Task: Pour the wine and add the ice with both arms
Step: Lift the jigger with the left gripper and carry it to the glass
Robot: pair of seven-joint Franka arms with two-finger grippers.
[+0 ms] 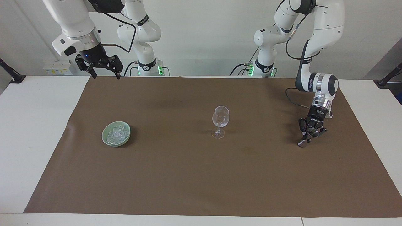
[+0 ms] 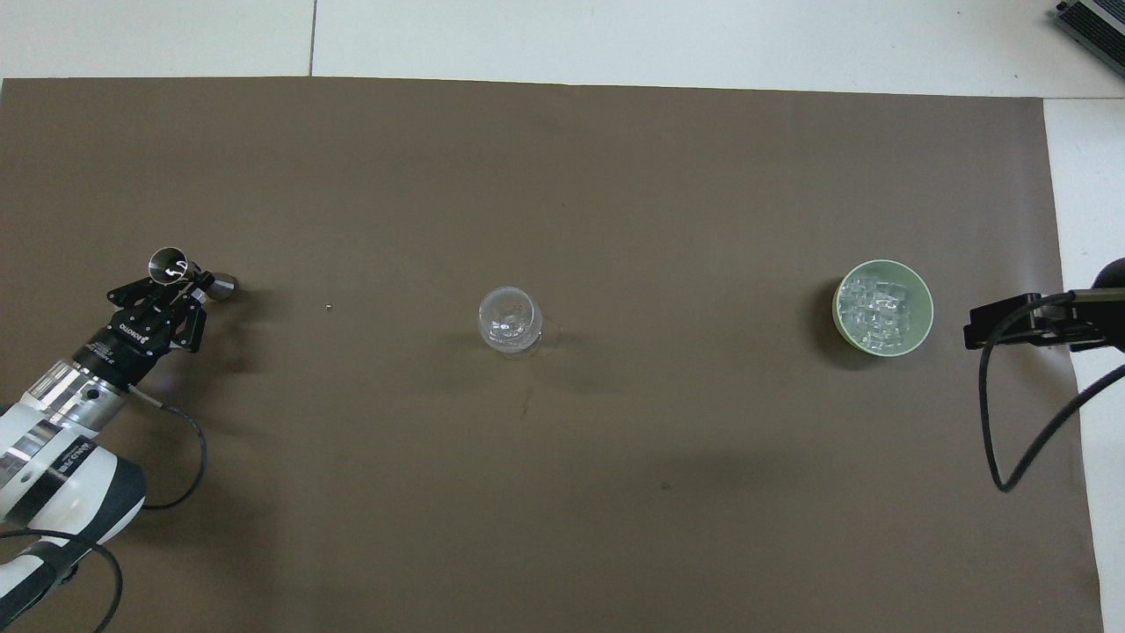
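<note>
A clear stemmed glass [image 1: 220,121] [image 2: 508,321] stands upright mid-mat and looks empty. The ice [image 1: 116,134] [image 2: 879,308] fills a pale green bowl [image 1: 104,138] [image 2: 925,330] toward the right arm's end. My left gripper [image 1: 309,134] [image 2: 180,280] is low over the mat at the left arm's end, shut on a small silver jigger [image 1: 302,143] [image 2: 167,262] that tilts, its lower end at the mat. My right gripper [image 1: 105,73] [image 2: 976,332] hangs open and empty, high beside the bowl. No wine shows.
A brown mat [image 1: 201,175] [image 2: 562,176] covers most of the white table [image 1: 34,125]. A tiny speck [image 2: 327,307] lies between the jigger and the glass. A dark device [image 2: 1094,22] sits at a table corner.
</note>
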